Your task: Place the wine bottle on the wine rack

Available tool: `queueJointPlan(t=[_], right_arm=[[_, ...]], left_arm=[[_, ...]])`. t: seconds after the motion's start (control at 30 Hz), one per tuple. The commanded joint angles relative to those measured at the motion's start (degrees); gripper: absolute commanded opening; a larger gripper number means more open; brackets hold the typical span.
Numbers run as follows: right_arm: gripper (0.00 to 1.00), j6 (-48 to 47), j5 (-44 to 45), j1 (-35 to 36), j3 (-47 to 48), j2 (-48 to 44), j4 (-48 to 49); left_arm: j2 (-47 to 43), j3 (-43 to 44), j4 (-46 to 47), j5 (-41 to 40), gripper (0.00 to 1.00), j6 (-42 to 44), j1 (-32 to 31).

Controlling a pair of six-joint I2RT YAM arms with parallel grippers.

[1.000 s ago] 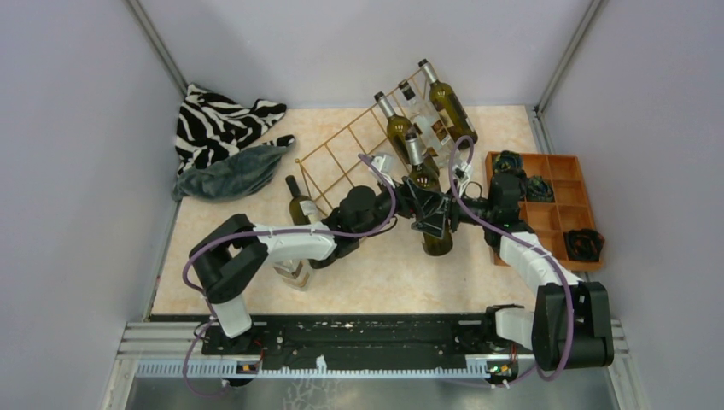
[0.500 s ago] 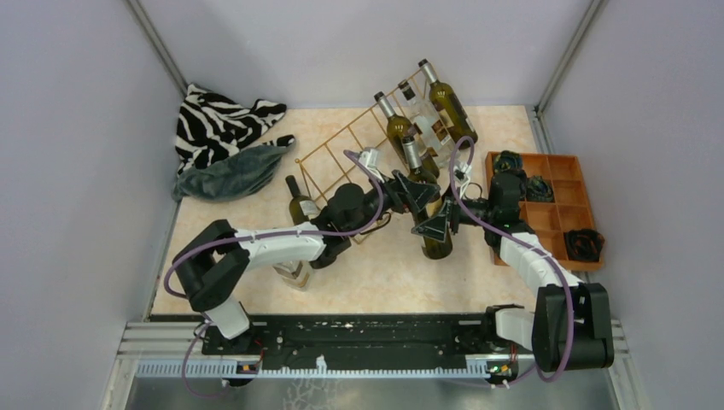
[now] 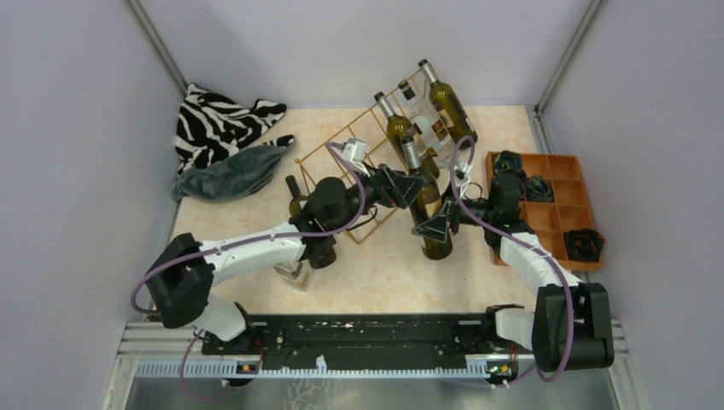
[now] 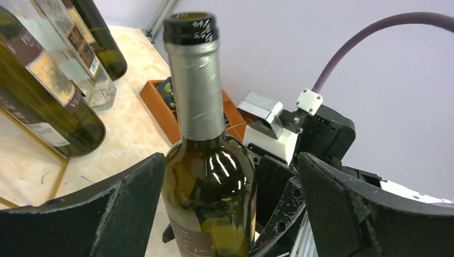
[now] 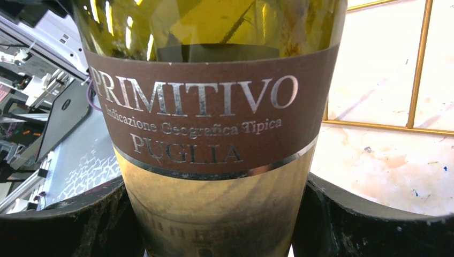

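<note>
**Left end effector climbs to the bottle's shoulder while the right keeps its hold**

The left end effector [image 4: 231,160] stands wide open astride the wine bottle [image 4: 197,91]. One finger [image 4: 134,198] is right against the glass shoulder and the other is well clear of it, so it grips nothing. A second ago it sat lower, next to the right end effector. It has since travelled up and to the left along the bottle, and the left arm has stretched out, its elbow swinging toward the left wall.

The right end effector [image 3: 434,225] has not moved. Its fingers [image 5: 369,225] press on both sides of the bottle's lower body, below the brown label, clamped on it.

The bottle is held strongly tilted at the near right corner of the wine rack [image 3: 335,161], in none of its cells, where it was before. Whether its base touches the counter [image 3: 393,273] I cannot tell.

Three other bottles [image 3: 448,104] lie on the rack's far right end. An orange tray [image 3: 559,218] sits to the right of the right arm, and a zebra-striped cloth [image 3: 218,120] lies in the far left corner.
</note>
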Motion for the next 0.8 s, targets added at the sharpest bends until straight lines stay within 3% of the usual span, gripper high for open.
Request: queueJointPlan(t=[0.0,0.4,0.77], right_arm=[[0.0,-0.98,-2.29,-0.66,1.38,-2.21,3.91],[0.0,-13.52,-1.6,-1.3,3.2,-5.81,-7.06],[0.0,-28.44,9.05,-0.69,12.91,-3.43,-22.84]], left_arm=[[-5.4,2.25,-6.83,-0.25,0.99,7.07,0.07],[-16.65,7.22,-24.75,3.99,0.99,20.45,0.18],[-26.46,13.25,-39.72,9.88,0.99,24.13,0.23]])
